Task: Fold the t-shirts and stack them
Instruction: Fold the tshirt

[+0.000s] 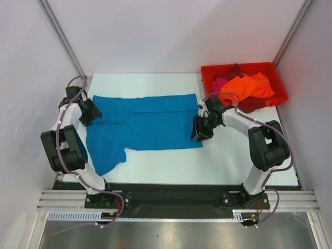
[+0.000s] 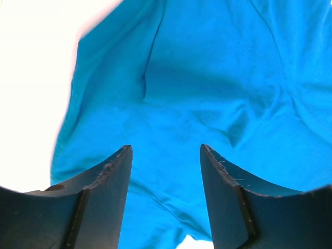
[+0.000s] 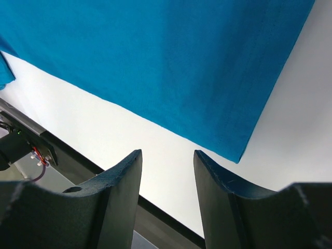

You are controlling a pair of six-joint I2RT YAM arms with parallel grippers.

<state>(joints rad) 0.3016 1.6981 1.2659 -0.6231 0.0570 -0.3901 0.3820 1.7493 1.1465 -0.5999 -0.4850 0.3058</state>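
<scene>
The teal-blue t-shirt lies spread flat on the white table, folded lengthways, one sleeve reaching toward the near left. My left gripper is open and empty over the shirt's left end; its wrist view shows wrinkled teal cloth between the open fingers. My right gripper is open and empty over the shirt's near right corner, which lies just ahead of its fingers. Orange, magenta-pink and dark red shirts lie heaped in the red bin.
The rigid red plastic bin stands at the back right of the table. White walls close in the left, back and right sides. A black rail runs along the table's near edge; it also shows in the right wrist view.
</scene>
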